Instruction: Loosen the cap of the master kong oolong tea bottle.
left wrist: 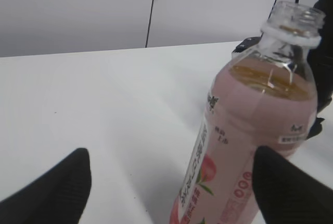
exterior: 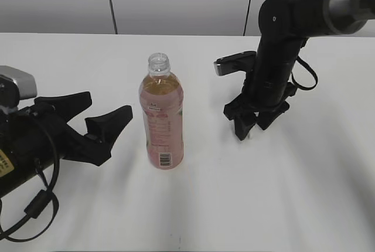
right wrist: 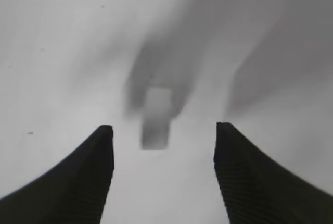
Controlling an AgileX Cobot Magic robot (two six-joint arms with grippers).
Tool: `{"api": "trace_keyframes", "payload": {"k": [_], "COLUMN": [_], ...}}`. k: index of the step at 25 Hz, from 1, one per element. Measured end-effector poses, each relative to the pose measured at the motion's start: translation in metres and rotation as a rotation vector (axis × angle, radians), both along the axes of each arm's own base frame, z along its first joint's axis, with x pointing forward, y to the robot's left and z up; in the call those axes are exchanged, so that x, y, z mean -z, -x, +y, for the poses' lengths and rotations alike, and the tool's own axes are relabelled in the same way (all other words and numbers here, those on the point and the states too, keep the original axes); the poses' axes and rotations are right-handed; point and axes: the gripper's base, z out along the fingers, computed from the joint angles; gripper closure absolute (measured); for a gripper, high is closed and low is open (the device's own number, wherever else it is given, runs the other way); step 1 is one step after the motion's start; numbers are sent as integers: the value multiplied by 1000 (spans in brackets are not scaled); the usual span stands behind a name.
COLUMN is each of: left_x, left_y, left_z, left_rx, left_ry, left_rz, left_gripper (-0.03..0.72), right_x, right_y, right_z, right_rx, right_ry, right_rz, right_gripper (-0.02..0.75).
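Note:
The master kong oolong tea bottle (exterior: 162, 120) stands upright mid-table, with amber tea, a pink label and an open threaded neck with no cap on it. It fills the right of the left wrist view (left wrist: 250, 130). My left gripper (exterior: 108, 110) is open and empty, just left of the bottle and not touching it (left wrist: 171, 182). My right gripper (exterior: 249, 130) points down at the table right of the bottle, open (right wrist: 164, 130). A small pale blurred shape, seemingly the cap (right wrist: 156, 117), lies on the table just beyond its fingertips.
The white table (exterior: 281, 205) runs back to a grey panelled wall (exterior: 176, 0). The right arm (exterior: 281, 47) rises to the upper right. Cables (exterior: 35, 205) hang by the left arm.

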Motion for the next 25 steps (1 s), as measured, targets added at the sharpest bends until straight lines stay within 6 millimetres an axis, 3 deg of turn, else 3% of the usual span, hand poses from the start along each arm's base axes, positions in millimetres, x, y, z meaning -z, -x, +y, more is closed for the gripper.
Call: {"api": "trace_keyframes", "payload": {"k": [6, 17, 21, 25], "left_x": [0, 0, -6, -15], "left_y": [0, -1, 0, 1], "left_z": [0, 1, 1, 5], "left_rx": [-1, -12, -16, -42], "left_ry": [0, 2, 13, 6], "left_rz": [0, 1, -17, -13], "left_gripper": [115, 117, 117, 120], "right_x": [1, -2, -24, -52], "right_y": [-5, -1, 5, 17], "right_z": [-13, -8, -6, -21], "right_rx": [-6, 18, 48, 104], "right_ry": [137, 81, 32, -10], "right_rz": [-53, -8, -9, -35], "right_gripper": [297, 299, 300, 300]}}
